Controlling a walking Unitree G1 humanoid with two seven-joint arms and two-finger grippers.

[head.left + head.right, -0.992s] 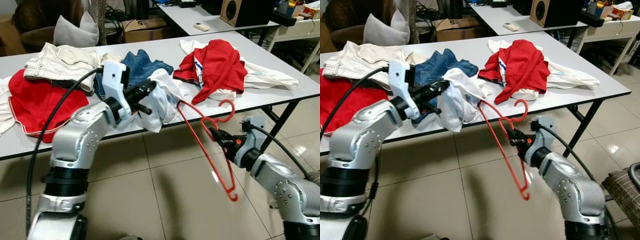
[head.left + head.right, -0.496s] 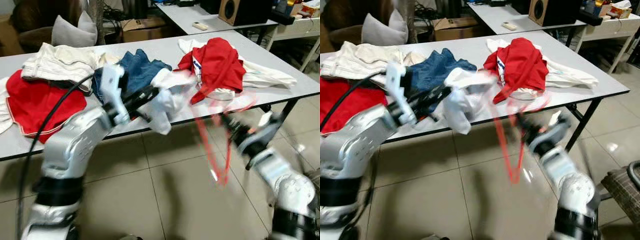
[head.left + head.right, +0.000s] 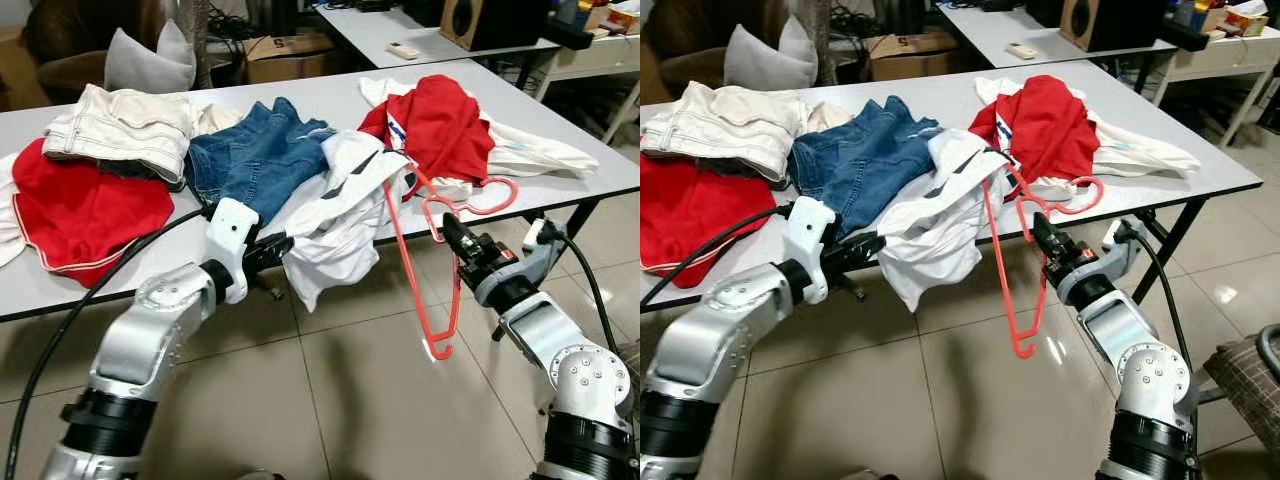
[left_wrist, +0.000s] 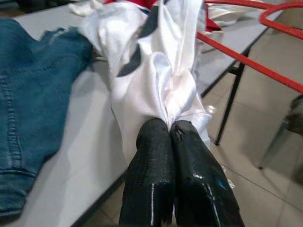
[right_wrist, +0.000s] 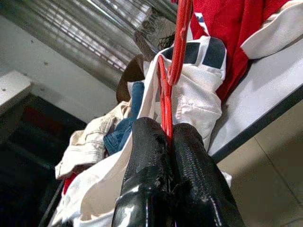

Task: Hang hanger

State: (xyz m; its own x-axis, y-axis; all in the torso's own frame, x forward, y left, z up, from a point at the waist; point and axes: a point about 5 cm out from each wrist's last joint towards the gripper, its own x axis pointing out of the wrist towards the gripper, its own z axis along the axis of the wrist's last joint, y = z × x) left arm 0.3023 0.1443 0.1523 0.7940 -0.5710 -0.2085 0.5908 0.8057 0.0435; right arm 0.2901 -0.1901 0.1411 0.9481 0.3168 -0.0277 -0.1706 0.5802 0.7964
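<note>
Red hanger (image 3: 425, 262) is pinched by the right hand (image 3: 450, 232); left hand (image 3: 283, 244) grips the white garment (image 3: 335, 215).

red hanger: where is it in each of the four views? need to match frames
Left eye: red hanger right of centre, off the table's front edge, held by the right hand.
Right eye: centre.
Left wrist: bars across upper right.
Right wrist: top centre, running into the fingertips.
Shared landmark: white garment.

smooth glossy red plastic hanger (image 3: 428, 262) pinched in right gripper (image 3: 447, 232); soft white cloth garment (image 3: 335, 215) in left gripper's (image 4: 169, 128) textured black fingers.
</note>
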